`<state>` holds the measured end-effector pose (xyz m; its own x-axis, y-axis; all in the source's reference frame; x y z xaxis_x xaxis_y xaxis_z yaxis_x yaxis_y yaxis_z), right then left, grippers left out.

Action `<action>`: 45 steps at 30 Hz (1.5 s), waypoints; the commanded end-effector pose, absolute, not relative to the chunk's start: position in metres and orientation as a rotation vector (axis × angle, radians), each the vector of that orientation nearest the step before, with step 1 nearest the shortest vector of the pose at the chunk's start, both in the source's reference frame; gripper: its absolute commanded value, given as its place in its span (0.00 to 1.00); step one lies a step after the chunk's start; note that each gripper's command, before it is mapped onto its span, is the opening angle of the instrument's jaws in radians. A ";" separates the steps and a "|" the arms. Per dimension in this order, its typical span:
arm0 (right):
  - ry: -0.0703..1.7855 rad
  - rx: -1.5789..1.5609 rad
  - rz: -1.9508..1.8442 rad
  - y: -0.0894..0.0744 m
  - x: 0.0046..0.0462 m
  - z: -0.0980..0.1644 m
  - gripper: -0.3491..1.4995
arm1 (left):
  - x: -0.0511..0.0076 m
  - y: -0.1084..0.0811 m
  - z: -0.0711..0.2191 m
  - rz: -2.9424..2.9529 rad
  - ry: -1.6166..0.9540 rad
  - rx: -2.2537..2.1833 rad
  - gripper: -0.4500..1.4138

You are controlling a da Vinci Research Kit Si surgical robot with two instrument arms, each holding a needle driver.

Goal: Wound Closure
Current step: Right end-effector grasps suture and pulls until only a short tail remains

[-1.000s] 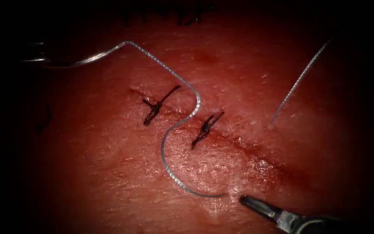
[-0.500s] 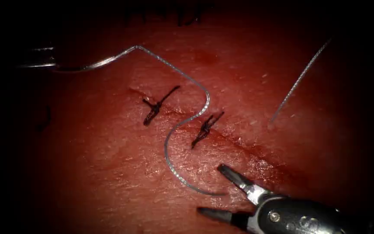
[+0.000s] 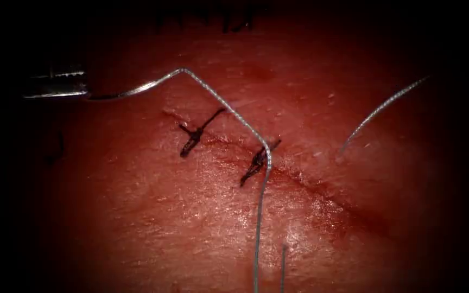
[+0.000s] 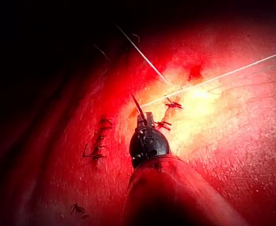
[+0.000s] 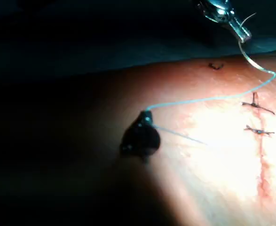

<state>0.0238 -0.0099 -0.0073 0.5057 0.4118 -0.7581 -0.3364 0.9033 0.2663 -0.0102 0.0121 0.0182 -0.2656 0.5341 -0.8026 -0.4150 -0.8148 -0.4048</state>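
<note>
Needle clenched in left tool — off the tissue; right tool grips thread — drawn straight.

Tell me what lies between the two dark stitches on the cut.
In the endoscope view, a bare stretch of cut lies between the stitches; thread passes above it.

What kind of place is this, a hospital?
More likely a practice bench for robot stitching. A slab of tissue has a cut with two dark stitches, and the left tool holds a curved needle with thread.
</note>
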 end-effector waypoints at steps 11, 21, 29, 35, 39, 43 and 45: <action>1.007 0.085 0.403 -0.012 0.0285 -0.012 0.44 | -0.0107 0.012 0.019 2.110 -0.153 -1.398 0.00; 1.039 0.064 0.462 -0.007 0.0227 -0.005 0.87 | -0.0085 0.014 0.019 2.134 -0.089 -1.351 0.00; 0.994 0.014 0.495 -0.004 0.0214 -0.001 0.83 | -0.0089 0.013 0.019 2.138 -0.048 -1.321 0.00; 0.928 0.000 0.480 -0.003 0.0219 0.004 0.83 | -0.0092 0.013 0.020 2.137 -0.048 -1.325 0.00; 0.921 -0.011 0.481 -0.003 0.0221 0.005 0.83 | -0.0093 0.013 0.020 2.142 -0.052 -1.323 0.00; 0.910 -0.016 0.491 -0.002 0.0226 0.006 0.82 | -0.0094 0.013 0.020 2.142 -0.054 -1.325 0.00; 0.905 -0.023 0.498 -0.002 0.0230 0.006 0.80 | -0.0094 0.013 0.020 2.142 -0.053 -1.325 0.00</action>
<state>0.0224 -0.0012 0.0056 0.5166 0.4034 -0.7553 -0.4282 0.8855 0.1801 -0.0089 0.0131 0.0191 -0.3114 0.5161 -0.7979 -0.4751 -0.8117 -0.3396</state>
